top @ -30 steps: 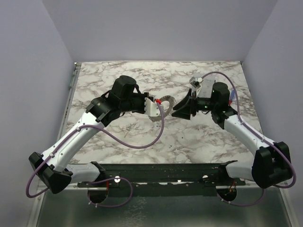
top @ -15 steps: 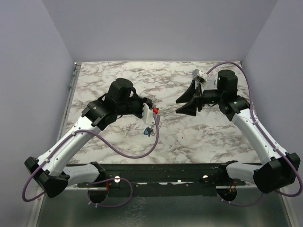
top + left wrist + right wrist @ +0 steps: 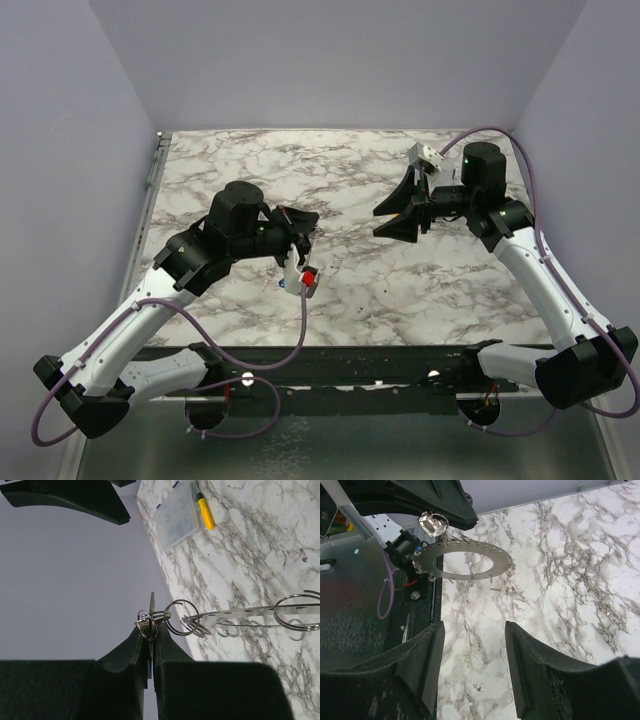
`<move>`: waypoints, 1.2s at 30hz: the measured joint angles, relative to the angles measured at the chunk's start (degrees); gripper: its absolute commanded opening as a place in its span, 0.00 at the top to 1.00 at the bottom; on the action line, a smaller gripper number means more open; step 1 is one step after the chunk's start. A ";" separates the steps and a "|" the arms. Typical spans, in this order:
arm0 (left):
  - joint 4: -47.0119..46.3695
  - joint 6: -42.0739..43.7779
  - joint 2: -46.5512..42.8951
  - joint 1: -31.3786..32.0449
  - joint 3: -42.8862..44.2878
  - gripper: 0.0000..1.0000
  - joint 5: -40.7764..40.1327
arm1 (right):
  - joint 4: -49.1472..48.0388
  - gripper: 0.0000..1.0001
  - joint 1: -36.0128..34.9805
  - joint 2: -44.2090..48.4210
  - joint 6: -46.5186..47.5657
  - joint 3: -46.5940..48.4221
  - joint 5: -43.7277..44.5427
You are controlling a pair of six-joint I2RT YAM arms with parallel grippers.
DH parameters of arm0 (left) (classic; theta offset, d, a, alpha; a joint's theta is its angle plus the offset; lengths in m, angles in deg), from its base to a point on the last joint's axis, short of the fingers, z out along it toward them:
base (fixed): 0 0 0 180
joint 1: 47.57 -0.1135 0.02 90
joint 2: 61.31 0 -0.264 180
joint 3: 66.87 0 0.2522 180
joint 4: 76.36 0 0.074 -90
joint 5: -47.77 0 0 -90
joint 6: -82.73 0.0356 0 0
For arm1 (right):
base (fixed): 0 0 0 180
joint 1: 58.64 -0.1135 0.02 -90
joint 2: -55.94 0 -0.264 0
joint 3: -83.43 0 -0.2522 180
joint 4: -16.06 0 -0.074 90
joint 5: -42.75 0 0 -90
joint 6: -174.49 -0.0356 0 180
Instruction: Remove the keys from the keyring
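1. Left gripper (image 3: pixel 152 632) is clenched on a silver key (image 3: pixel 432 524), held above the table (image 3: pixel 400 290).
2. The keyring (image 3: pixel 431 564) hangs from that key by small split rings (image 3: pixel 192 626), in the air and roughly upright.
3. A small metal bit (image 3: pixel 501 588) lies on the table.
4. Right gripper (image 3: pixel 474 627) is spread wide, grasping nothing, well apart from the keyring.

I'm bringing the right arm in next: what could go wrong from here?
The left gripper pinches only one thin key, the keyring linked to it by split rings, so it may swing or slip free. The right gripper is open and apart from it; closing in could knock it aside.
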 measured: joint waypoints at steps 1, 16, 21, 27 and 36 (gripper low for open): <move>-0.31 1.36 -0.28 0.02 -0.33 1.00 0.02 | 0.02 0.41 -0.02 0.00 0.00 0.00 -0.07; -5.18 24.55 -6.88 0.04 -10.67 1.00 1.62 | 0.39 0.41 0.00 -0.02 -0.04 0.81 -0.28; -8.85 27.96 -7.72 0.04 -13.84 1.00 3.32 | 0.37 0.42 0.00 -0.02 -0.15 0.81 -0.28; -12.76 29.14 -8.52 0.04 -15.39 1.00 6.16 | -0.20 0.46 0.00 -0.02 -0.79 0.72 -0.28; -15.82 29.49 -8.92 0.04 -16.04 1.00 8.50 | -3.50 0.49 -0.52 -0.02 -2.62 -1.60 -0.72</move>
